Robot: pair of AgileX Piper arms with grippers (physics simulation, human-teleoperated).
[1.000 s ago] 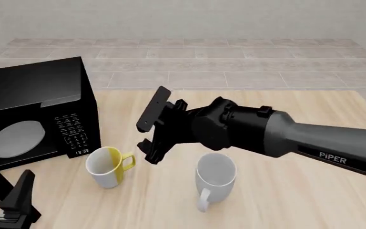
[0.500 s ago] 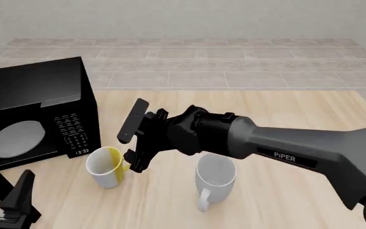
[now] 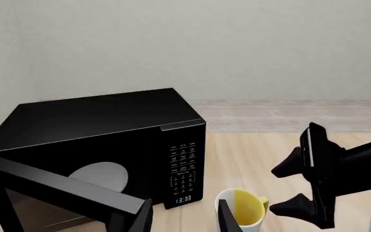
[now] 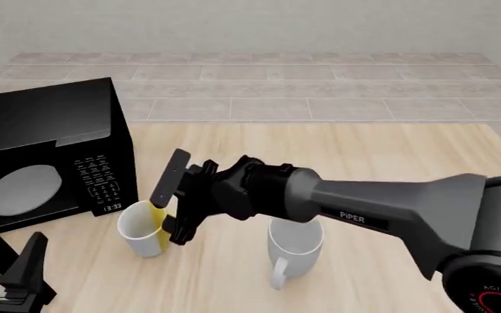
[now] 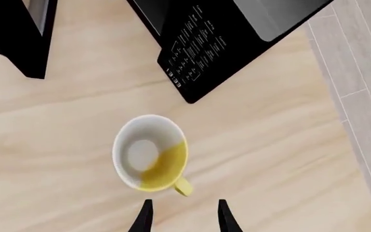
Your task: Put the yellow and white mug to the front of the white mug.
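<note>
The yellow and white mug [image 4: 144, 231] stands upright on the counter [image 4: 381, 163], close in front of the black microwave [image 4: 46, 156], its yellow handle turned toward the white mug [image 4: 295, 242]. The two mugs stand apart, roughly level with each other, so as I judge it the placing has not begun: the mug is not lifted, and it has yet to be gripped, carried and set down on the near side of the white mug.

My right pincer [image 4: 170, 202] hangs over the yellow handle side of the mug, fingers spread and holding nothing. In the right wrist view the two fingertips [image 5: 143, 217] stand apart just beside the handle [image 5: 183, 186], not around it and not touching it as far as I can tell. My left pincer [image 3: 184, 217] sits low at the near edge of the counter beside the microwave, also parted and empty, well clear of both mugs.

The white mug is upright too, handle pointing toward me, with bare counter on its near side where the other mug should end up.

The counter is pale wood grain. Beyond its far edge lies a floor of grey tiles [image 4: 259, 85], and behind that a plain light wall [image 4: 250, 26].
</note>
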